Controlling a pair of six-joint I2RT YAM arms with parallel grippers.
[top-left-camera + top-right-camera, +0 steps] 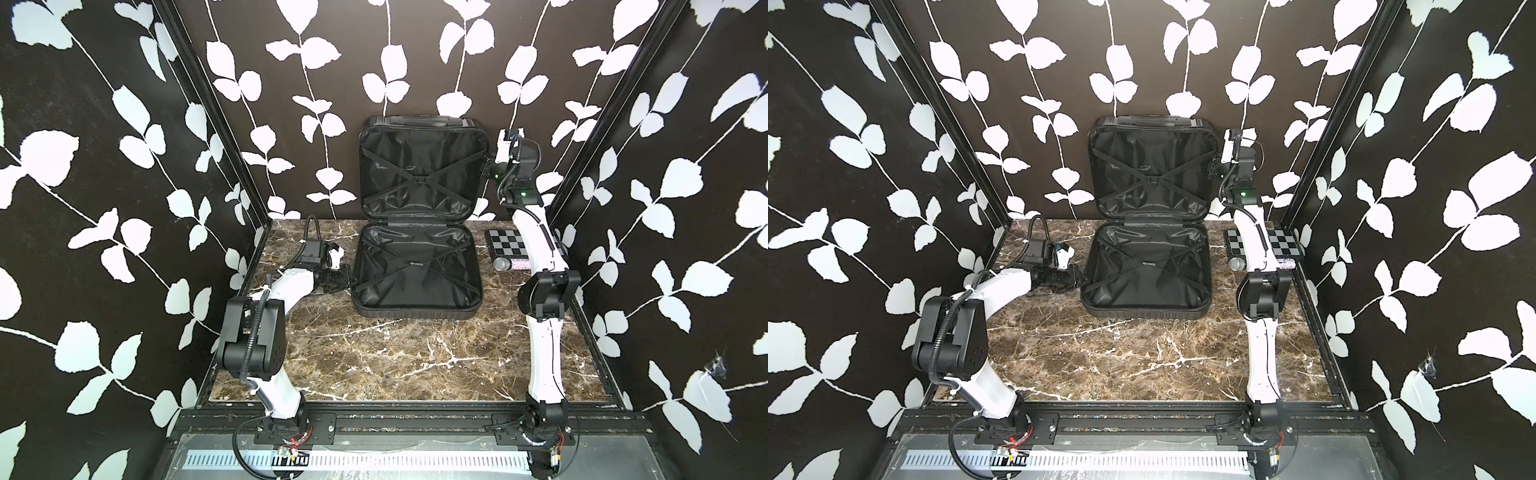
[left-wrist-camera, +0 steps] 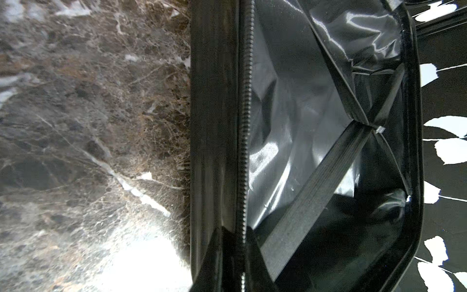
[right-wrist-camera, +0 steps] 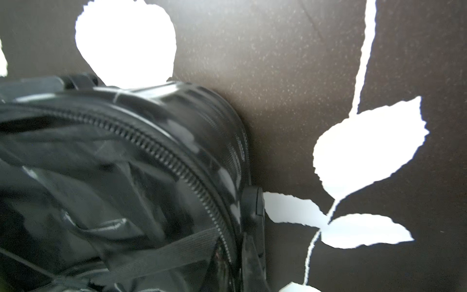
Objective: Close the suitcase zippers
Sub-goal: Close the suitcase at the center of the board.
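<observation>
- Centrally, the suitcase (image 1: 415, 291) (image 1: 1144, 286) lies wide open at the back of the marble table (image 1: 395, 357). Its lower half is flat on the tabletop, and its upper half stands upright against the leaf-patterned back wall (image 1: 415, 62).
- Both halves show shiny black lining with crossed straps (image 1: 417, 264). A carry handle (image 1: 415, 121) sits on the top edge of the upright half.
- The zippers (image 2: 246, 126) (image 3: 177, 166) are unfastened. The toothed track runs bare along each half's rim, and no pull can be made out.
- Left gripper (image 1: 349, 281) (image 1: 1079, 281) (image 2: 243, 255): low over the table at the left rim of the flat half, toward its front corner. Its jaws are pinched together on that rim, and in the left wrist view the track passes between the two fingertips.
- Right gripper (image 1: 490, 164) (image 1: 1214, 166): raised high at the right rim of the upright half, in its upper part. Its jaws are drawn in narrow on that edge, and one dark finger (image 3: 252, 255) lies against the ribbed shell just outside the track, below a small black bumper (image 3: 252, 202).
- Right of the flat half, near the right arm, lie a checkerboard tile (image 1: 509, 245) and, just in front of it, a microphone (image 1: 511, 264) with a glittery grip. Neither touches the case.
</observation>
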